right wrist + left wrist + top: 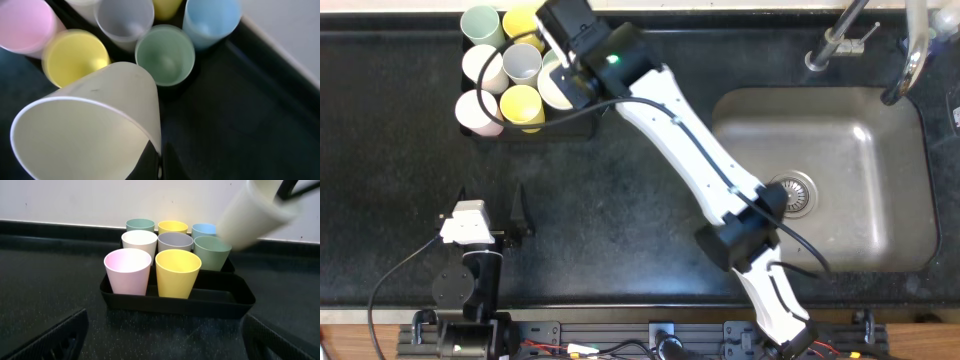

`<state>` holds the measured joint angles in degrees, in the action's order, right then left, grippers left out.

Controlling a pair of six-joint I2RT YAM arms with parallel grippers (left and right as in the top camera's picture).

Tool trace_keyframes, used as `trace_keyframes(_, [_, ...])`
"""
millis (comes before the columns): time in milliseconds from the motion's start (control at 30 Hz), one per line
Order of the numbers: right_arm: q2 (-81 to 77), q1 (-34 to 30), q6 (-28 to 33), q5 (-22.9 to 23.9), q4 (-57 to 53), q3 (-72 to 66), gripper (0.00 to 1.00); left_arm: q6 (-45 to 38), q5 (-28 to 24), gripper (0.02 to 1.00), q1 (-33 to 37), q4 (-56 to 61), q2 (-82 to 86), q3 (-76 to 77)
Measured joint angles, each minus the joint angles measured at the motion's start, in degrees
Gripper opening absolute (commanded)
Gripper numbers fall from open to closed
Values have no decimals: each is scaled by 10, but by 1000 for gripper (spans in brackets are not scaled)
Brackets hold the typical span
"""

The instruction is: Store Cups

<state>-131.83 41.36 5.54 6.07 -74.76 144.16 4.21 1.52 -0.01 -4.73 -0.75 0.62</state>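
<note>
right arm (690, 150) stretched on a long diagonal from its base at 5 o'clock up to the black tray (215, 302) at 11 o'clock of the counter (620, 230). right gripper (572, 74) clamped on the wall of a cream cup (90, 125). the cup is tipped well over, mouth toward the wrist camera, and is held above the tray's 3 o'clock side, over the green cup (212, 252) and the empty front-right spot.

left arm (470, 260) folded low at 7 o'clock, well apart from the tray. left gripper (490, 205) faces the tray with its fingers (55, 337) spread wide and nothing between them.

eight cups stand upright in the tray (counted from the left wrist view). pink cup (127, 272) and a yellow cup (177, 275) are nearest the left arm, and a grey cup (175, 242) sits mid-tray.

hard to make out:
- from above, the right wrist covers the tray's 3 o'clock side and the cups there.
- the right gripper's fingers sit mostly behind the cream cup; just a dark sliver shows at its rim.
- the cream cup's mouth is cut off at the edge of the left wrist view, and its outline is blurred.
- the farthest cups show little more than rims.
- cannot tell whether the cream cup touches the cups below it.
</note>
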Motion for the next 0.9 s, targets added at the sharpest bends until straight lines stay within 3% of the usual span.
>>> trace_keyframes(900, [-76,0,20,-14,-16,0,42,0,0,998,0,0,0,0])
